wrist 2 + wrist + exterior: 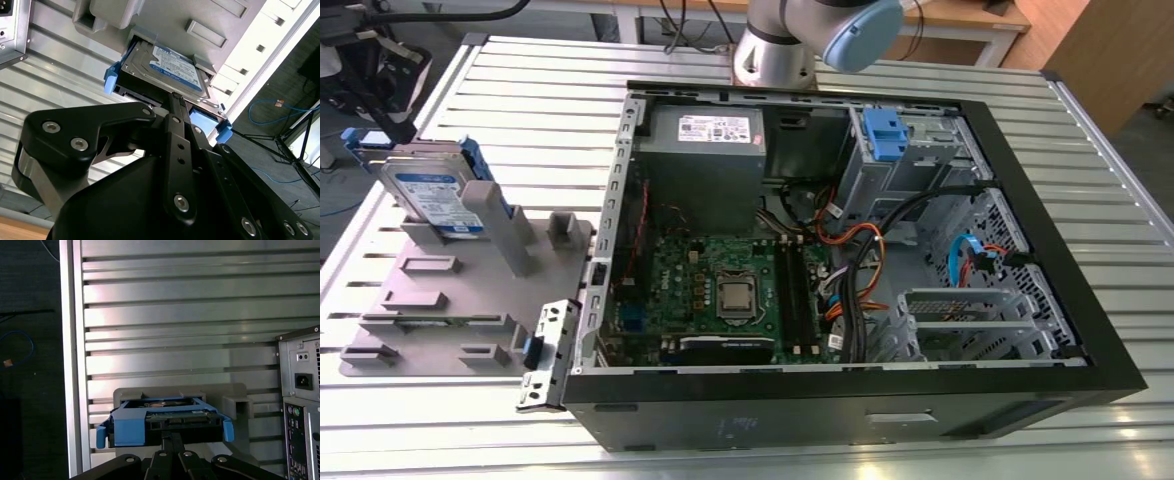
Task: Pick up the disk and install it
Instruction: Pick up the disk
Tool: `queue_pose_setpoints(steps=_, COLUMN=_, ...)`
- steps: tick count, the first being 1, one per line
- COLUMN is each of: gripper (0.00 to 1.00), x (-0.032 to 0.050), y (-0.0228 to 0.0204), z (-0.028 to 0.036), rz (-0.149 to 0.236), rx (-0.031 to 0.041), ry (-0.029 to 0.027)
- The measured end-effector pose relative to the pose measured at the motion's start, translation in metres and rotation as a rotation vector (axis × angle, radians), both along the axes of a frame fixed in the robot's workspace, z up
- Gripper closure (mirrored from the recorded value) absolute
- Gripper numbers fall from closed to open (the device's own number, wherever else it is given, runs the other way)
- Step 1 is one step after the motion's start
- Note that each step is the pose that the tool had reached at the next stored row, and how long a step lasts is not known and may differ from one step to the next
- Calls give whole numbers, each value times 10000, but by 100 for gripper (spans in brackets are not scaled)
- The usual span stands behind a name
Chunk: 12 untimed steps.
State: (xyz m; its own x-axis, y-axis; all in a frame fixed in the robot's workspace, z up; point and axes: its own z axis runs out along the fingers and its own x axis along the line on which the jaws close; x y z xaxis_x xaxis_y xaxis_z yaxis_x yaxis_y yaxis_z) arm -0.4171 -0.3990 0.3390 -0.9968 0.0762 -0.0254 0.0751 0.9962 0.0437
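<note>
The disk (pixel 434 195), silver with a blue-and-white label and blue side rails, stands on edge in the grey holder block (pixel 454 300) at the exterior view's left. Both wrist views face it: the second wrist view shows the disk's (pixel 170 70) labelled face, the first wrist view shows the disk's (pixel 165 422) blue-railed edge in the holder (pixel 235 400). My gripper (pixel 175 96) points at the disk with its fingers drawn together and nothing between them. In the first wrist view the gripper (pixel 171 436) tip sits just in front of the disk's edge; I cannot tell whether they touch.
The open computer case (pixel 1067 250) lies on the slatted metal table (pixel 520 90), right of the holder. Inside are a grey power-supply box (pixel 707 135), a green motherboard (pixel 720 290), cables and a blue drive bay (pixel 883 135). The arm's base (pixel 787 50) stands behind the case.
</note>
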Motion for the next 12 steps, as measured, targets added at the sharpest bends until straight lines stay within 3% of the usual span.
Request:
queue_pose_setpoints(steps=7, gripper=89, x=0, y=0, z=3, rz=17, rx=-2, ry=2)
queue_pose_setpoints(steps=12, gripper=89, x=0, y=0, z=4, rz=512, rx=-2, ry=3)
